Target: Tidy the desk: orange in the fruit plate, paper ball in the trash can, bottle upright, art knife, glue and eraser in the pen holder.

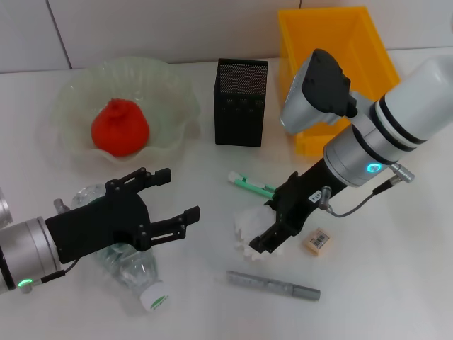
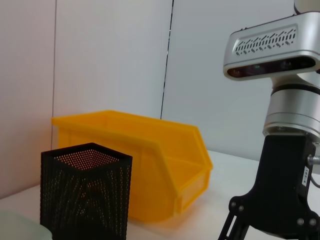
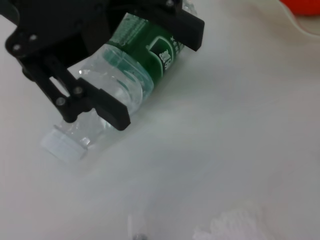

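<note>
A clear bottle [image 1: 136, 271] with a green label lies on its side at the front left, white cap toward the table's front; it also shows in the right wrist view [image 3: 131, 70]. My left gripper [image 1: 177, 193] is open and hovers just above the bottle. My right gripper [image 1: 272, 221] is open, fingers down at the right side of the white paper ball [image 1: 246, 230]. The orange [image 1: 119, 129] sits in the fruit plate [image 1: 170, 85]. The green-white glue [image 1: 251, 185], the eraser [image 1: 318, 241] and the grey art knife [image 1: 274, 285] lie on the table. The black mesh pen holder [image 1: 241, 103] stands at the back.
A yellow bin [image 1: 333, 49] stands at the back right, beside the pen holder; both also show in the left wrist view, the bin [image 2: 150, 165] behind the holder [image 2: 85, 192]. The white wall runs close behind them.
</note>
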Controlling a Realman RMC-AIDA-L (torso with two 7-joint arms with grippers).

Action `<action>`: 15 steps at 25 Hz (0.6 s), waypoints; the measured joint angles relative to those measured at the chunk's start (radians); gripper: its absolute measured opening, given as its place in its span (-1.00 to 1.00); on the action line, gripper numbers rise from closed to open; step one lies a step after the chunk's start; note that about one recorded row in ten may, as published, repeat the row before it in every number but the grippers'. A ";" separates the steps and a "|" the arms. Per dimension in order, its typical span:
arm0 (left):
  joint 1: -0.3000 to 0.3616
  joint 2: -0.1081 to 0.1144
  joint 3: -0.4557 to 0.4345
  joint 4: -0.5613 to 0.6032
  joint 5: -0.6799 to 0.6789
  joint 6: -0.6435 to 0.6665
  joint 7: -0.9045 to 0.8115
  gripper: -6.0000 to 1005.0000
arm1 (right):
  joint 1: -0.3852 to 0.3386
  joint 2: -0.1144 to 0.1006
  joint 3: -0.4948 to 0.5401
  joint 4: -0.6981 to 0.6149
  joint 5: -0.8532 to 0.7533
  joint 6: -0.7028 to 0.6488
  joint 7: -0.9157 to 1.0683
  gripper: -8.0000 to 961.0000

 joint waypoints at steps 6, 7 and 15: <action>-0.002 0.001 0.000 0.000 0.000 0.000 0.005 0.73 | 0.006 0.000 -0.002 0.017 0.001 0.008 0.004 0.59; -0.002 0.001 0.000 0.000 0.000 0.000 0.005 0.73 | 0.006 0.000 -0.002 0.018 0.001 0.009 0.005 0.59; -0.002 0.003 0.000 0.001 0.000 -0.007 0.006 0.73 | -0.081 -0.008 0.045 -0.197 0.021 -0.040 0.074 0.08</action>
